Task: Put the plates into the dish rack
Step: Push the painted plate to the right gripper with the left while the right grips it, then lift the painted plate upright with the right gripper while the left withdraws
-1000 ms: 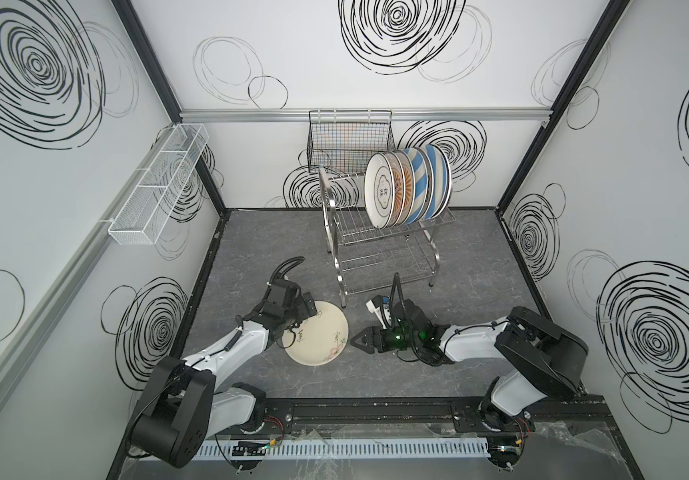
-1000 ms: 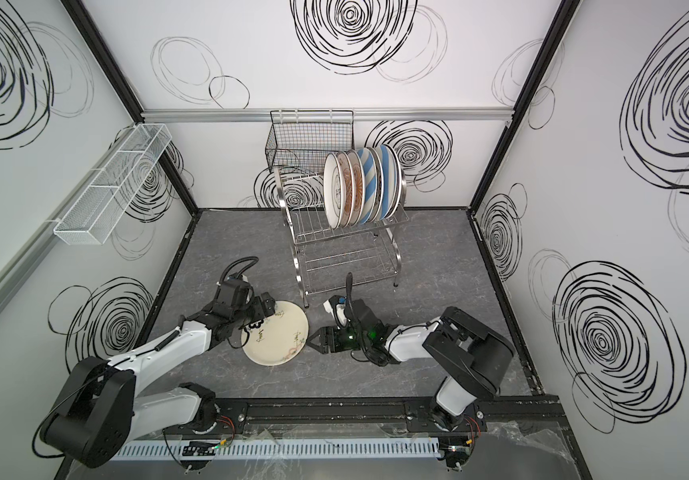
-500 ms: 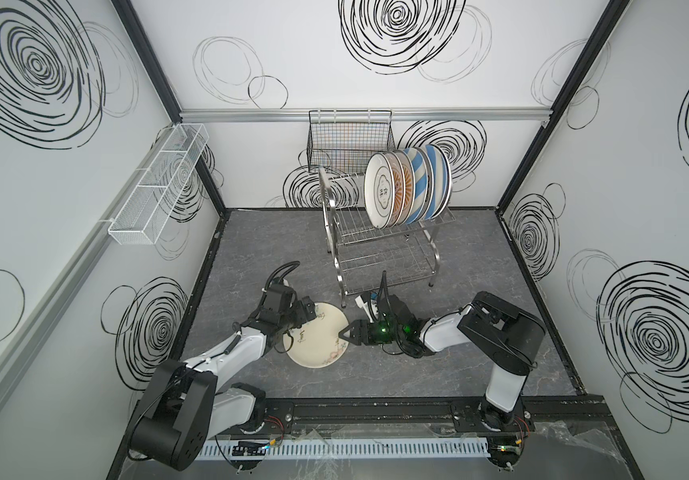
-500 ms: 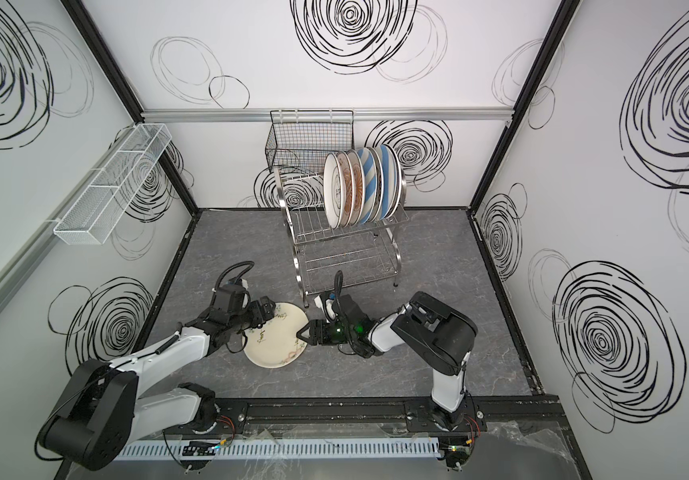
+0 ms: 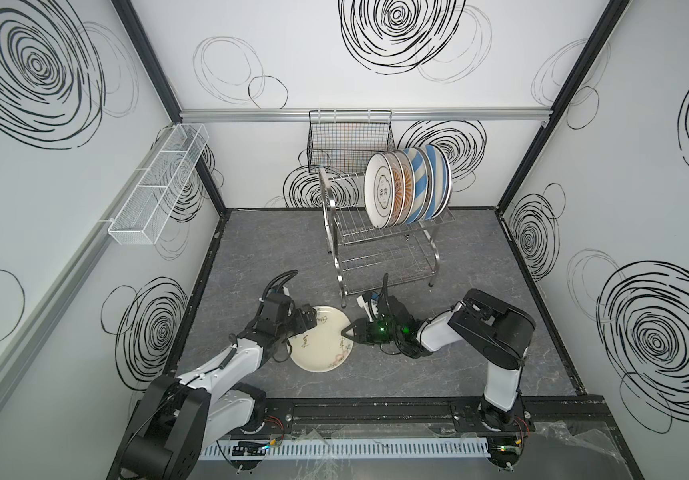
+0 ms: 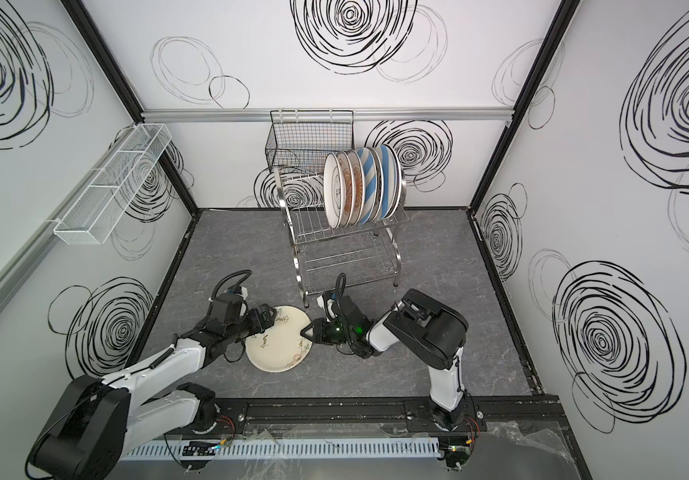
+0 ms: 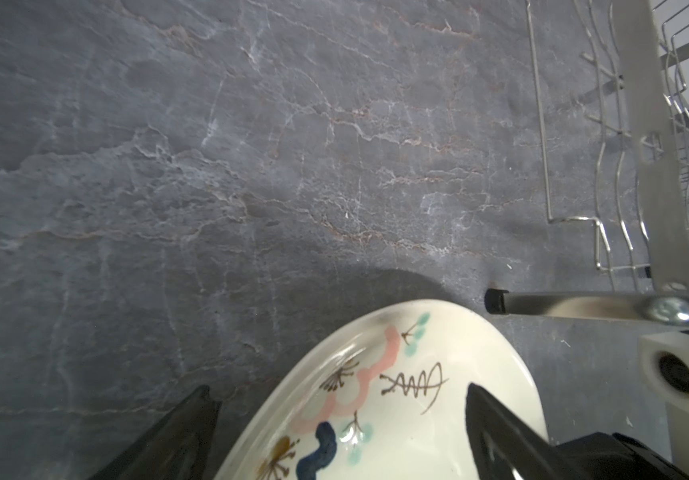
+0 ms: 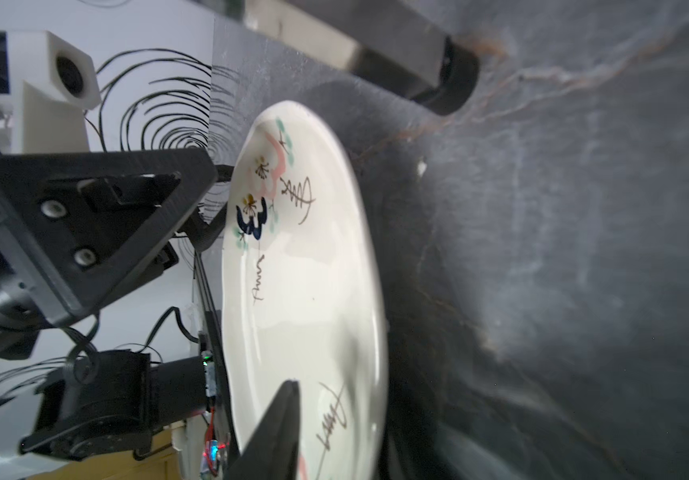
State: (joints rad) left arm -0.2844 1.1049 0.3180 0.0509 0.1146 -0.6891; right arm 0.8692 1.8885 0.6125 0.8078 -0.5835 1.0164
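In both top views the cream plate point(image 5: 321, 338) point(image 6: 278, 340) lies on the grey marbled floor point(image 5: 276, 249) near the front rail point(image 5: 376, 409). Its far rim is just beside the dish rack's point(image 5: 380, 245) point(image 6: 342, 249) front left foot. The left gripper point(image 5: 311, 322) point(image 6: 268, 319) sits at the plate's left rim. The right gripper point(image 5: 347, 332) point(image 6: 306, 332) meets the opposite rim. Other plates point(image 5: 407, 187) point(image 6: 361, 185) stand on edge in the right part of the rack's upper tier. Bare slot wires run to their left, and open floor stretches from the rack to the left wall.

In the left wrist view the left gripper's jaws stand wide apart. One fingertip point(image 7: 193, 415) is outside the rim over the floor, the other point(image 7: 496, 424) above the painted face. The rack's capped foot point(image 7: 495, 300) is just beside the plate's edge, with broad floor beyond.

In the right wrist view one finger point(image 8: 280, 428) lies on the plate's upper face by the rim. Its partner is only a dark blur past the edge, so I cannot tell whether the right gripper is clamped.
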